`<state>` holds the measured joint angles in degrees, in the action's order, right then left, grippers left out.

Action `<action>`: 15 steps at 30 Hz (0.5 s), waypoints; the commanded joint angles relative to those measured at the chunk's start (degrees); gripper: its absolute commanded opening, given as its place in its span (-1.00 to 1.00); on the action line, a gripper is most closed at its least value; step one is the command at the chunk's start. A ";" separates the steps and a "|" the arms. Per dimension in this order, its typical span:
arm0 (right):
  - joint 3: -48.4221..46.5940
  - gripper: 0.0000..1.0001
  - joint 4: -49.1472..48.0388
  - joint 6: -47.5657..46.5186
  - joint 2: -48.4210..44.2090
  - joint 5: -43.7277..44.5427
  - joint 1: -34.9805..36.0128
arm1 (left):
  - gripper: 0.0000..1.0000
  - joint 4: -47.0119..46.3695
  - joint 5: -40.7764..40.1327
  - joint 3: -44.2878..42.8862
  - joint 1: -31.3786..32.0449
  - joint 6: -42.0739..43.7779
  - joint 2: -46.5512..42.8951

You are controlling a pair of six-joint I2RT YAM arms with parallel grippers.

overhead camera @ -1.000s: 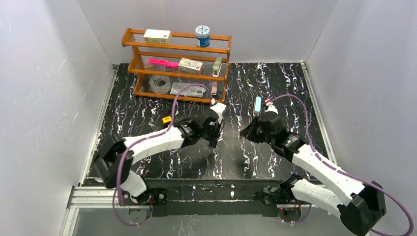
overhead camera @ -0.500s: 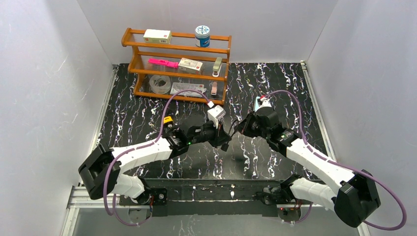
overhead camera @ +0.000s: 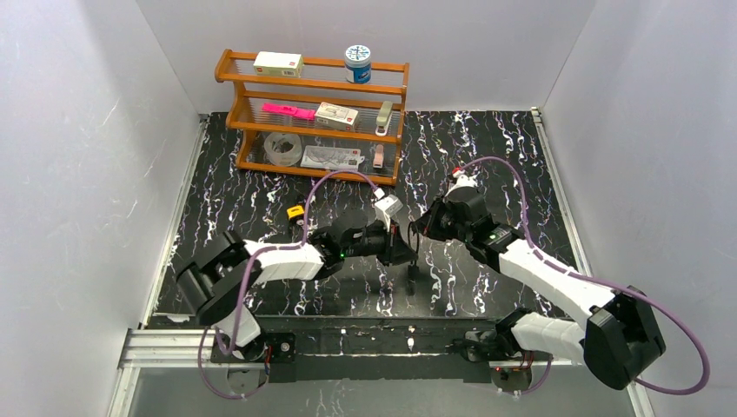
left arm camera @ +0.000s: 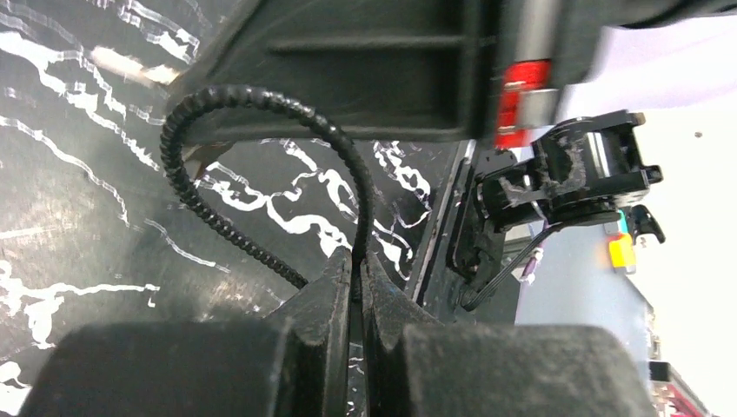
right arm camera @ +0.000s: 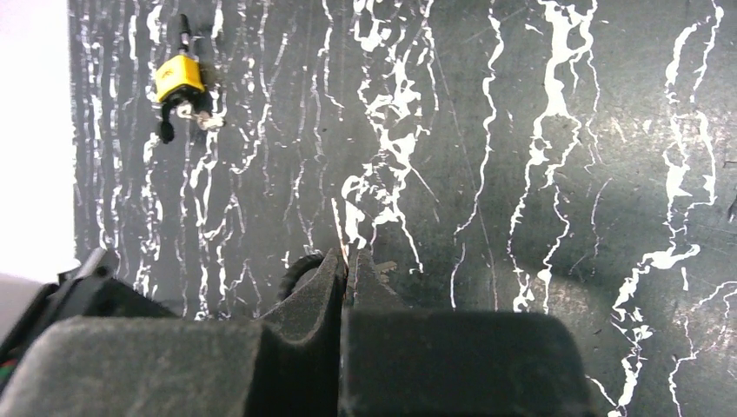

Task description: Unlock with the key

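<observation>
Matt stone-look top, varnished wood, grainy black plastic

The black, white-veined marble-pattern table [overhead camera: 487, 148] looks matt and faintly scuffed. At eleven o'clock, the orange-brown wooden shelf rack [overhead camera: 313, 85] shines with varnish. The left gripper [left arm camera: 356, 256] and right gripper [right arm camera: 345, 254] have rough, dusty black plastic fingers [left arm camera: 326, 300]. The black ribbed cable [left arm camera: 261, 100] pinched by the left pair is slightly glossy. The small yellow block [right arm camera: 178, 78] looks like smooth plastic.

I can read no text anywhere; the labels on the boxes [overhead camera: 278, 62] and the jar [overhead camera: 357, 63] on the wooden shelf [overhead camera: 261, 129] are too small
</observation>
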<state>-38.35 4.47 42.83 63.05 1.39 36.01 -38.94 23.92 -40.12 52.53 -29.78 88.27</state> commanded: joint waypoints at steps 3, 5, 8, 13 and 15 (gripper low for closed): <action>-0.43 -0.97 2.84 0.75 4.63 3.03 -0.31 | -1.00 -16.12 3.67 3.16 -1.59 -13.06 7.13; -0.89 -0.97 5.09 1.78 6.02 4.42 -0.27 | -1.00 -20.25 2.93 4.78 -1.64 -15.70 8.38; -0.83 -0.97 7.06 2.98 6.65 6.72 -0.36 | -1.00 -24.26 2.46 6.76 -2.52 -18.17 9.85; -1.27 -0.97 9.70 4.10 6.04 8.81 -0.78 | -1.00 -28.44 2.23 9.71 -3.92 -21.34 11.98; -1.86 -0.97 11.33 4.50 6.01 9.26 -1.14 | -1.00 -31.16 2.68 11.02 -4.90 -23.44 13.29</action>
<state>-38.35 12.45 45.74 70.11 7.66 35.62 -61.43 25.89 -31.09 49.36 -48.56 99.96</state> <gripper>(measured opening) 0.042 0.021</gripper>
